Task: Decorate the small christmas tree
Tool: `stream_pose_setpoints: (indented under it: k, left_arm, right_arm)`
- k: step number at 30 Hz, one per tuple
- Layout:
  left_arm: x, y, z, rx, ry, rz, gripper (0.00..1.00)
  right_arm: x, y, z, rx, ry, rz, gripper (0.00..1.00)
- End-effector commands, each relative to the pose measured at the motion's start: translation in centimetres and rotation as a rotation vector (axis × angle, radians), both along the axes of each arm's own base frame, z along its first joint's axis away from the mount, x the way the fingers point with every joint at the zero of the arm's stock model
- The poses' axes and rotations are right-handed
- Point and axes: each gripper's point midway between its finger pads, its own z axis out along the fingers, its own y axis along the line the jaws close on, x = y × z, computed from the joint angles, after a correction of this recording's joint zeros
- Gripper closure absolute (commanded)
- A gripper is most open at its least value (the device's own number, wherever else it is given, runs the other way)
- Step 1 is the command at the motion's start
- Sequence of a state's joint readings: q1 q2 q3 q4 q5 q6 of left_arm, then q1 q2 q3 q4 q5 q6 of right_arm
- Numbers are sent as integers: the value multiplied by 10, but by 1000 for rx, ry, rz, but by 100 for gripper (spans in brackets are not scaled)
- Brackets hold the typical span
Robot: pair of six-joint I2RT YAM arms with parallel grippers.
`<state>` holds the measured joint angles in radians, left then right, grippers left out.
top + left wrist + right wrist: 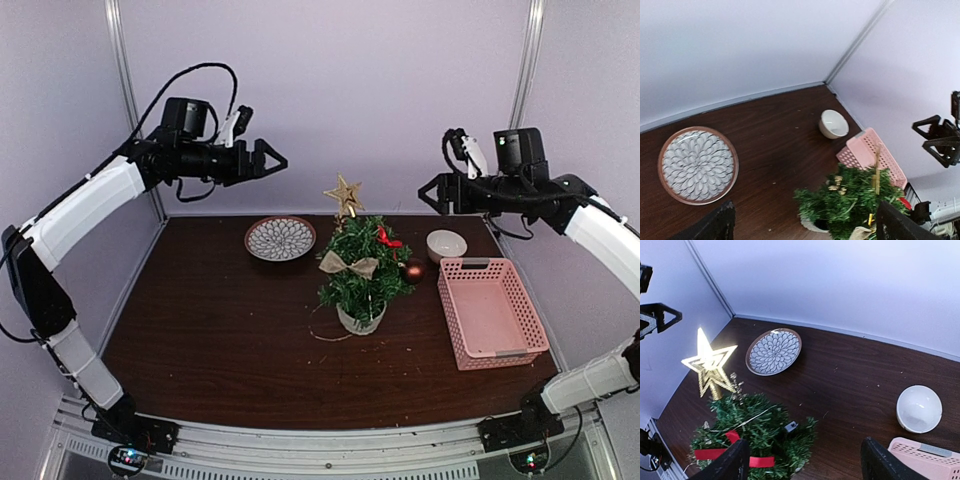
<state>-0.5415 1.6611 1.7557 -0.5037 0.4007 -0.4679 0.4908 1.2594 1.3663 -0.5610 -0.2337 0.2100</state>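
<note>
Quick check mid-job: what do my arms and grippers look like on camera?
The left arm and right arm have white link covers and black joints. The left gripper and right gripper are black, with hollow triangular fingers. A black cable loops above the left wrist.

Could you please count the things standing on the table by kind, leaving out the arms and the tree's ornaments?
small christmas tree: 1
plate: 1
bowl: 1
basket: 1
Total: 4
</note>
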Motion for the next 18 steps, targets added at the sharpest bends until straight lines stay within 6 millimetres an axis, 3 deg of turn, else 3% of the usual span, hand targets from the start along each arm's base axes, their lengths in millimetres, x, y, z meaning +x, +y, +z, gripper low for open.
stream_pose_setpoints:
  k: [1,5,8,12,14,18]
  left_arm:
    - [24,80,-15,10,160,217,3]
    - [36,151,-51,100,269,413,2]
    - [32,186,-86,225,323,495,2]
    - [16,196,-137,319,436,502,2]
    - [6,195,-171,318,505,503,2]
    - [-12,195,-216,307,587,524,2]
  right_arm:
    - [17,-29,20,83,-6,-46,20]
    - [29,-65,10,111,32,-128,17]
    - [32,-93,-13,109,75,-210,15]
    - [27,-122,-63,167,183,-310,11]
    - [20,-128,-87,178,216,-337,8]
    - [7,-132,-123,184,250,-360,5]
